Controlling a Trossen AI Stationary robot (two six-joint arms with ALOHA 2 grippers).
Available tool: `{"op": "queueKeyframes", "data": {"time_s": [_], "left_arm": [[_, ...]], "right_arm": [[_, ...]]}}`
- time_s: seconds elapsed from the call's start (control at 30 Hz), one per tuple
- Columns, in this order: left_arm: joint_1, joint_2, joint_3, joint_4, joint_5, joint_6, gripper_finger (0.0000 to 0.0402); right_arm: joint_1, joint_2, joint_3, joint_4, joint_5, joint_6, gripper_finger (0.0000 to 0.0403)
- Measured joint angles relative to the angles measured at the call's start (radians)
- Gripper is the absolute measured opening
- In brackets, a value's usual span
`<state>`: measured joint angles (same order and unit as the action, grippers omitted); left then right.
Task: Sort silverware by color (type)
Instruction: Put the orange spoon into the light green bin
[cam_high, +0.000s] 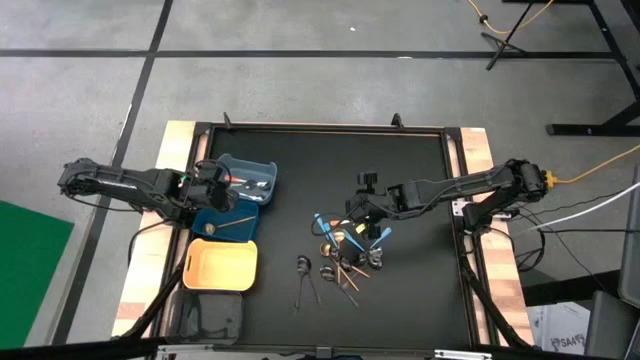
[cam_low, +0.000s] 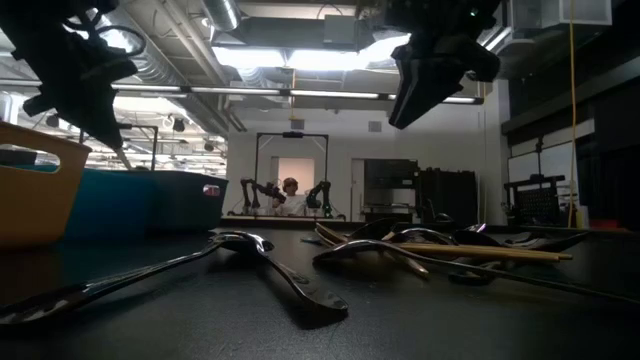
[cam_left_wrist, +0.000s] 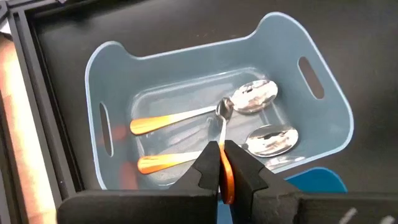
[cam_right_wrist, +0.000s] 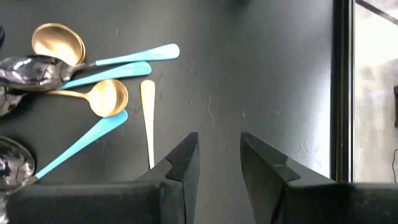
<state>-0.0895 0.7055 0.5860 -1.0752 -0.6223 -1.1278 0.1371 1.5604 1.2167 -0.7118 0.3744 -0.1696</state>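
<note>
Left gripper (cam_left_wrist: 222, 163): I see my left arm's fingers clenched on the orange handle of a silver-headed spoon (cam_left_wrist: 224, 121), hanging it head down over the light blue bin (cam_left_wrist: 323, 118).
Light blue bin: it stands near the table's left edge, toward the far side; two orange-handled spoons (cam_left_wrist: 186, 115) already lie on its floor, silver bowls toward one end.
Dark blue bin (cam_high: 225, 222): it sits just beside the light blue bin, on the near side, with one thin gold utensil (cam_high: 232, 224) lying across it.
Yellow bin (cam_high: 220, 265): next along the left edge, nearer the front of the table (cam_high: 420, 300).
Right gripper (cam_right_wrist: 219, 155): my right arm hovers above the black table top with its fingers parted and nothing between them, at the far side of the loose pile.
Loose silverware (cam_high: 350, 245): a cluster lies around the middle of the table, right of centre. From the right wrist I can make out light blue-handled pieces (cam_right_wrist: 134, 56), gold spoon bowls (cam_right_wrist: 109, 96) and a pale gold handle (cam_right_wrist: 148, 121).
Black utensils (cam_high: 305, 275): two dark pieces lie apart from the cluster, toward the front edge.
</note>
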Motion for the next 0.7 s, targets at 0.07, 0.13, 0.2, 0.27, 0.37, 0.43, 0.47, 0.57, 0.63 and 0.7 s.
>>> {"op": "queueKeyframes", "data": {"time_s": [0.07, 0.13, 0.2, 0.27, 0.37, 0.43, 0.47, 0.57, 0.63, 0.7], "left_arm": [[0.0, 0.0, -0.009, 0.0, 0.001, 0.0, 0.0004], [0.0, 0.0, -0.014, 0.0, 0.004, 0.0, 0.0004], [0.0, 0.0, -0.016, -0.001, 0.004, 0.0, 0.0004], [0.0, 0.0, -0.016, -0.001, 0.005, 0.0, 0.0004], [0.0, 0.0, -0.016, -0.001, 0.005, 0.002, 0.0004], [0.0, 0.001, -0.016, -0.001, 0.005, 0.002, 0.0004], [0.0, 0.001, -0.016, -0.002, 0.006, 0.002, 0.0004], [0.0, 0.001, -0.016, -0.002, 0.007, 0.002, 0.0005], [0.0, 0.001, -0.016, -0.002, 0.008, 0.002, 0.0008], [0.0, 0.001, -0.016, -0.003, 0.009, 0.002, 0.0012]], "right_arm": [[0.0, 0.0, 0.0, 0.018, 0.0, 0.0, 0.0106], [0.0, 0.0, 0.0, 0.024, 0.0, 0.0, 0.0106], [0.0, 0.0, 0.0, 0.031, 0.0, 0.0, 0.0106], [0.0, 0.0, 0.0, 0.032, 0.0, 0.0, 0.0106], [0.0, 0.0, 0.0, 0.032, 0.0, 0.0, 0.0106], [0.0, 0.0, 0.0, 0.032, 0.0, 0.0, 0.0106], [0.0, 0.0, 0.0, 0.032, 0.0, 0.0, 0.0106], [0.0, 0.0, 0.0, 0.032, 0.0, 0.0, 0.0106], [0.0, 0.0, 0.0, 0.032, 0.0, 0.0, 0.0106], [0.0, 0.0, 0.0, 0.031, 0.0, 0.0, 0.0106]]}}
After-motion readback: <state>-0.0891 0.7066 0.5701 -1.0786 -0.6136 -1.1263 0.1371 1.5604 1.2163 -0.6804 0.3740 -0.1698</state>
